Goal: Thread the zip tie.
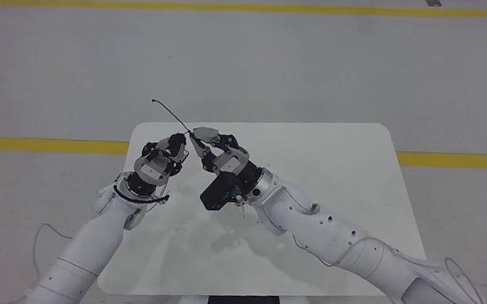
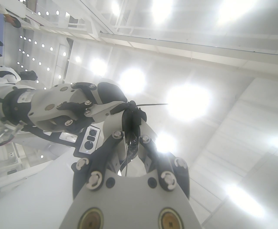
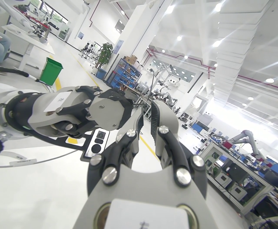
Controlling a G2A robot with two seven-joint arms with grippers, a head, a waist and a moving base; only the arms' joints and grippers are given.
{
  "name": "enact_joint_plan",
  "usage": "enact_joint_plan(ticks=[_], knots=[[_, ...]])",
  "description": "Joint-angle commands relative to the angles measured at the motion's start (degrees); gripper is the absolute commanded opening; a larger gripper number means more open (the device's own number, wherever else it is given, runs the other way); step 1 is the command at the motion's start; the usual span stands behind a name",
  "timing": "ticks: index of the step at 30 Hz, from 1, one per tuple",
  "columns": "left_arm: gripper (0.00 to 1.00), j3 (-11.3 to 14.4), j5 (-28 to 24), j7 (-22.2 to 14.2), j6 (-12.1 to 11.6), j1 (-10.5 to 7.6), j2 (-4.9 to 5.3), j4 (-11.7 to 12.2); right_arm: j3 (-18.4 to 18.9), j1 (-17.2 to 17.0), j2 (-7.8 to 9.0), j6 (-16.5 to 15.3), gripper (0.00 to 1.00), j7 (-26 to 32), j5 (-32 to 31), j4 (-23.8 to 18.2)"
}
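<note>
Zip tie (image 2: pixel 152 104) is up in the air over the far-left part of the white table (image 1: pixel 333 156), right where the two grippers meet. It's thin and black. In the top view its free end arcs off to the far left, past the table's far edge and over the grey floor. The left gripper (image 2: pixel 131 117) is clamped on it: in its own wrist view the black pads (image 2: pixel 139 118) are squeezed together around the strap, which runs down between the fingers toward the palm, with a dark knot-like lump sitting right at the tips. The right gripper (image 3: pixel 149 106) comes in from the right, and its fingertips are close to a point on the tie just beside the left one's tips, so the two are pretty much touching. There's a narrow gap lower down between its ribbed pads (image 3: pixel 154 118), and the tips are slightly apart too, not pinched on the strap. Both forearms angle in from the near side, the left from near-left and the right from near-right. A yellow floor line (image 1: pixel 56 145) runs left to right behind the table.
</note>
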Motion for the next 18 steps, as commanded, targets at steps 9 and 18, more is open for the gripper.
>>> enact_joint_plan(ticks=[9, 18], knots=[[0.0, 0.0, 0.0, 0.0, 0.0, 0.0, 0.0, 0.0, -0.38, 0.6, 0.25, 0.01, 0.0, 0.26, 0.0, 0.01], [0.0, 0.0, 0.0, 0.0, 0.0, 0.0, 0.0, 0.0, -1.42, 1.44, 0.62, 0.49, 0.0, 0.81, 0.0, 0.61]])
